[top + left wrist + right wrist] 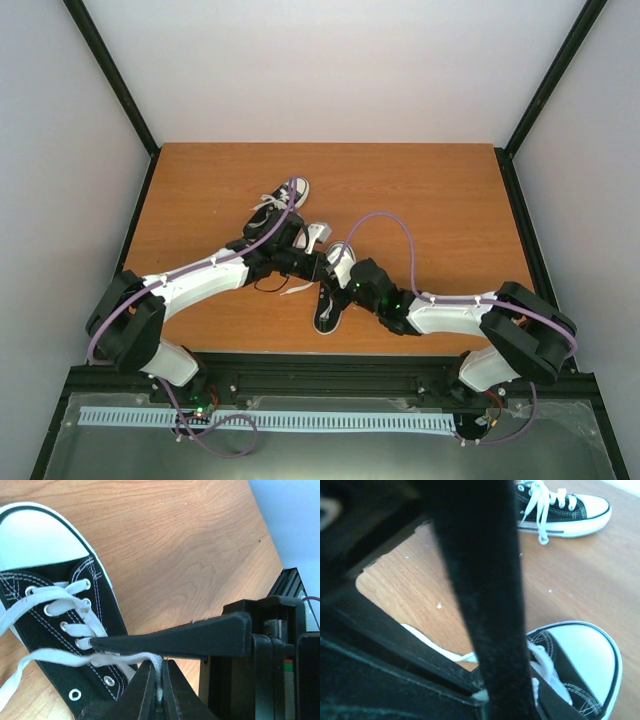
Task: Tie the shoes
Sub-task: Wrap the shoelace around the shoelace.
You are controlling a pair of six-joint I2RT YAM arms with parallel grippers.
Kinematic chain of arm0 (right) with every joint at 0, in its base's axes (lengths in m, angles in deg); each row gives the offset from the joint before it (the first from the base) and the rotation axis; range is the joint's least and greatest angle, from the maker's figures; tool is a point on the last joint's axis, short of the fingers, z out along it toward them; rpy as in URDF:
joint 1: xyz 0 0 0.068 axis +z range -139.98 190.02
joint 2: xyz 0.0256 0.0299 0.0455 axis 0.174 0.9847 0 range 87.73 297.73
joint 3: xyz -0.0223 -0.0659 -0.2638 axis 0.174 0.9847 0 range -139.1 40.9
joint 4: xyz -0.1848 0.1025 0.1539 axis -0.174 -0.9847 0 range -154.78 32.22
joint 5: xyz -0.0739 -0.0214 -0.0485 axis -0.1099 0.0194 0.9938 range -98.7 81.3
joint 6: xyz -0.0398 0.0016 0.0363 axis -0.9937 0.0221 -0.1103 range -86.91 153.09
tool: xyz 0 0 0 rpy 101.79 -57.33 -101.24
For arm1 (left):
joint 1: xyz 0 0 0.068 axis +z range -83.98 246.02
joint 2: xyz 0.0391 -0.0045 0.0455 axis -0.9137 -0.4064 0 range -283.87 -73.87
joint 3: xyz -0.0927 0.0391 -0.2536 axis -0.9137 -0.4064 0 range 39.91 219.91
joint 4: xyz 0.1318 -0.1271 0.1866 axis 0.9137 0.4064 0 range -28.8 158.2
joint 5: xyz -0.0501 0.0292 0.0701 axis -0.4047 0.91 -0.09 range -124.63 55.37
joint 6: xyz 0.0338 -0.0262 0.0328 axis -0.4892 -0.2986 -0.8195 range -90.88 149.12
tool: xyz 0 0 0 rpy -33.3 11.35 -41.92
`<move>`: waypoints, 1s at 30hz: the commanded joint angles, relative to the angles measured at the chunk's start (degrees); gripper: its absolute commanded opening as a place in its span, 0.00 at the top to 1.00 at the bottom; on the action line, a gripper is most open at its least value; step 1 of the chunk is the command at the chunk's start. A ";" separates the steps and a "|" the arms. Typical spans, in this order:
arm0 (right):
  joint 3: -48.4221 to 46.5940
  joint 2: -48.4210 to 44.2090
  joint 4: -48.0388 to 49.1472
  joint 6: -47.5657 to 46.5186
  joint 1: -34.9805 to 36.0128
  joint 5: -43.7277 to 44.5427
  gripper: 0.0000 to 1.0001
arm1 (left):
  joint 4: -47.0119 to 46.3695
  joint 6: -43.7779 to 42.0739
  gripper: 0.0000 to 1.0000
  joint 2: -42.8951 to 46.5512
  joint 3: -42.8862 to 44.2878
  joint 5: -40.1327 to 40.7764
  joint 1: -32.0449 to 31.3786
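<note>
Two black shoes with white toe caps lie on the wooden table. The far shoe (pixel 285 200) (pixel 570 510) lies at the back with its laces loose. Both grippers meet over the near shoe (pixel 330 310) (pixel 35 540) (pixel 587 652). My left gripper (pixel 318 265) (pixel 160 666) is shut on a white lace (pixel 100 656) that runs out from this shoe's eyelets. My right gripper (pixel 345 272) sits right beside it. One of its black fingers (pixel 170 637) (pixel 490 580) crosses just above the held lace. Its jaw gap is hidden.
Another loose lace end (pixel 297 289) (pixel 427 640) trails on the wood left of the near shoe. The table (pixel 440 190) is bounded by a black frame (pixel 290 585) and white walls. Purple cables (pixel 395 225) arc over the arms.
</note>
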 commanded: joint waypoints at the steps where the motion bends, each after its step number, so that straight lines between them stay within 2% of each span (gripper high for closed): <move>1: -0.20 -1.05 5.69 -0.07 -0.10 6.34 0.72 | 2.67 0.31 0.94 -0.70 1.78 -2.17 -0.13; 5: -0.45 -1.72 4.08 0.57 -0.02 6.67 0.96 | 2.67 0.27 0.94 -0.97 2.10 -2.13 0.01; 8: 0.16 -1.94 4.01 1.29 0.05 6.86 0.97 | 2.68 0.22 0.91 -1.25 2.36 -1.91 0.15; 9: 0.31 -2.11 3.97 1.53 0.07 6.85 0.97 | 2.67 0.10 0.85 -1.12 2.38 -1.54 0.19; 14: 1.47 -3.36 3.01 2.15 0.07 6.46 0.97 | 1.99 1.23 0.36 2.50 1.27 7.99 2.56; 17: 2.43 -4.40 2.72 2.67 0.07 6.02 0.97 | 0.88 5.10 0.18 5.77 -1.12 20.67 5.70; 18: 2.59 -4.58 2.65 2.79 0.07 5.81 0.97 | 1.35 6.40 0.14 6.23 -1.35 25.42 6.64; 21: 2.84 -4.34 2.75 3.31 0.07 5.12 0.97 | 4.93 7.17 0.13 3.45 1.18 35.26 8.67; 23: 2.68 -3.52 3.18 3.73 0.07 4.60 0.97 | 7.95 6.19 0.14 -1.11 4.78 38.89 8.98; 30: 2.00 -1.55 4.31 4.57 0.33 3.54 0.97 | 9.08 5.46 0.33 -12.93 12.46 41.16 9.02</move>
